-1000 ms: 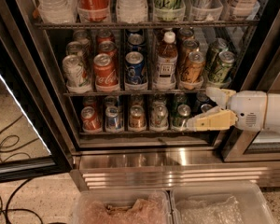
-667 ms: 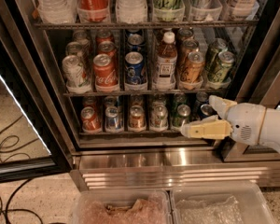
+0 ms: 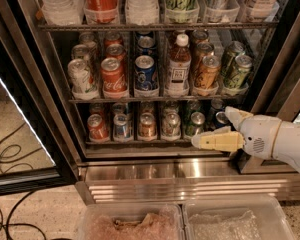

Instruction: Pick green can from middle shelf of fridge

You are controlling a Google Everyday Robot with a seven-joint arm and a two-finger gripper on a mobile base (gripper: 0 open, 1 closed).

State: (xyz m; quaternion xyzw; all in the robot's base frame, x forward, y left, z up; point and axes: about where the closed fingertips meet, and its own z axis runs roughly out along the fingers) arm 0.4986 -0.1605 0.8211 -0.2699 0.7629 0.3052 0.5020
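The fridge [image 3: 25, 49] stands open, with a black frame and a ribbed steel base. Its middle shelf [image 3: 140, 99] is a dark wire rack with lanes of cans. Two dark olive-green cans stand in its rightmost lane, the front green can [image 3: 238, 70] ahead of its twin [image 3: 231, 54]. To their left are amber-orange cans [image 3: 208, 73] and a white-capped bottle [image 3: 178, 66]. My gripper [image 3: 213, 127] is white with yellowish fingers. It is open and empty, below the middle shelf at the right end of the lower rack, apart from the green cans.
Blue [image 3: 145, 74], red [image 3: 113, 76] and whitish pale-green [image 3: 80, 77] cans fill the shelf's left lanes. Smaller cans [image 3: 147, 125] sit on the rack below. The glass door [image 3: 20, 134] hangs open at left. Cables [image 3: 5, 149] lie on the floor. Two clear bins [image 3: 132, 221] sit in front.
My gripper has moved left and a little down along the lower rack, and its lower finger now reaches further left. The cans have not moved.
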